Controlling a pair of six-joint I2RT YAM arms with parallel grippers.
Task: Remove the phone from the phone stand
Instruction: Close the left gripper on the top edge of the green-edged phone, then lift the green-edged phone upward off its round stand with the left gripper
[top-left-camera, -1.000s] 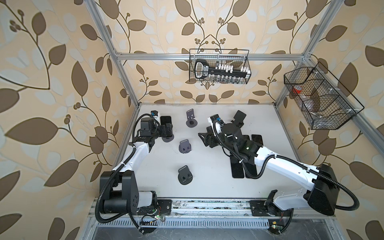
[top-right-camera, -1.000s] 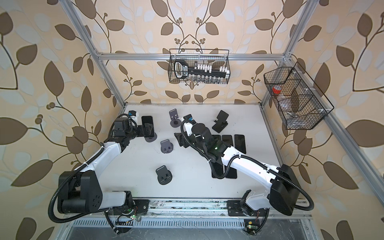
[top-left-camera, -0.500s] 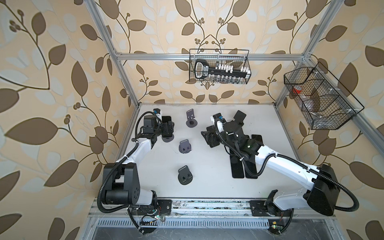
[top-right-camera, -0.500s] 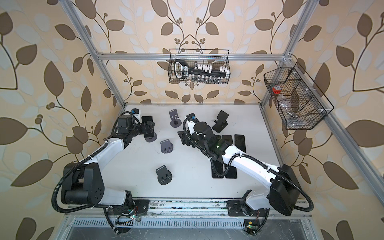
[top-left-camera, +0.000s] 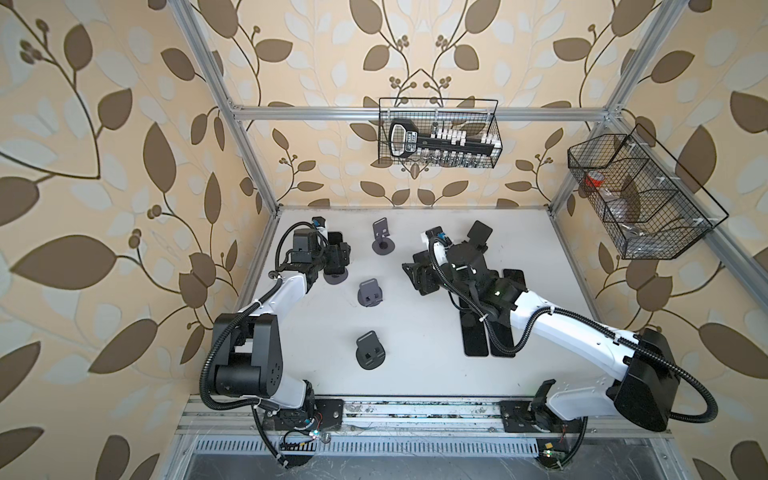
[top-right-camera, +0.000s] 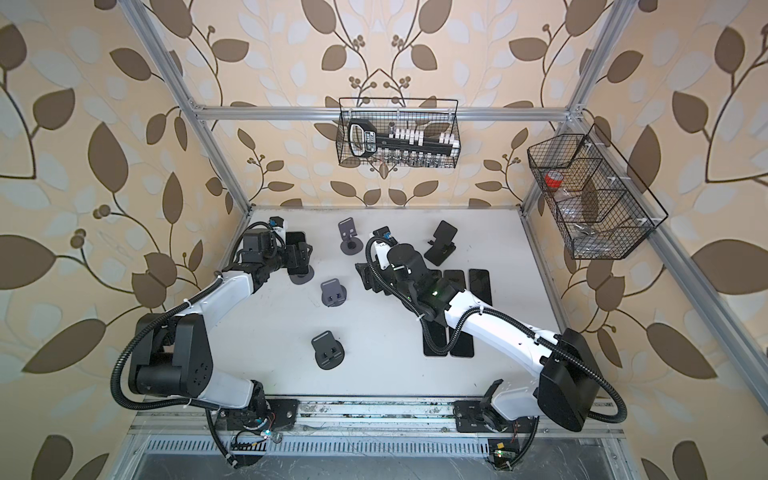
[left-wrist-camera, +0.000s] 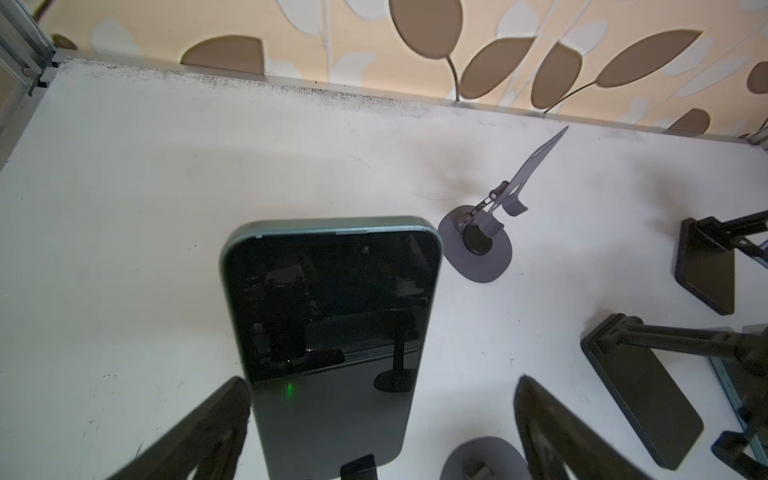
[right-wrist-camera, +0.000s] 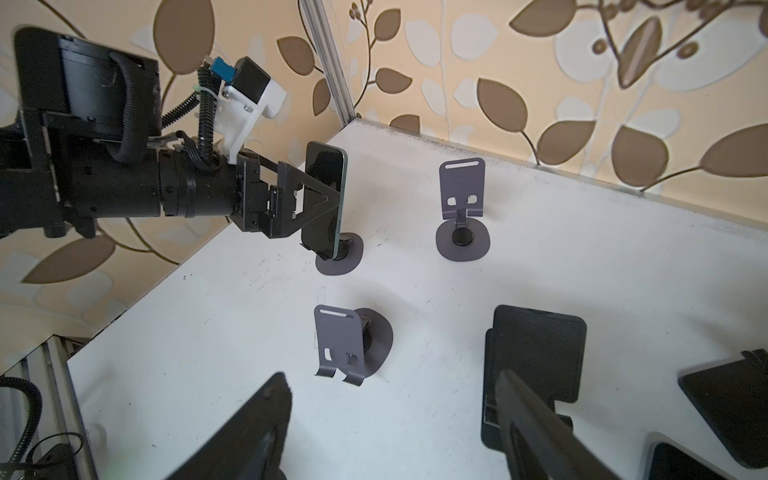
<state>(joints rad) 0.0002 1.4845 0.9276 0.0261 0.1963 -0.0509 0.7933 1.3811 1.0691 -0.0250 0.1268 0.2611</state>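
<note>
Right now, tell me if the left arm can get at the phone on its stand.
Probably yes: the left gripper is open, its fingers flanking the phone propped in the stand, with nothing between them and it.

In both top views you look from high above the near edge of the worktop (top-left-camera: 415, 374), steeply down and toward the back wall (top-left-camera: 324, 166). The two cover almost the same scene, shifted slightly sideways. Your left wrist camera sits close behind the left gripper (left-wrist-camera: 381, 379), facing the back wall over the phone (left-wrist-camera: 332, 311). Your right wrist camera looks past the right gripper (right-wrist-camera: 390, 376), low across the worktop toward the far left corner. Both wrist views share the phone and a grey stand (left-wrist-camera: 478, 249).
</note>
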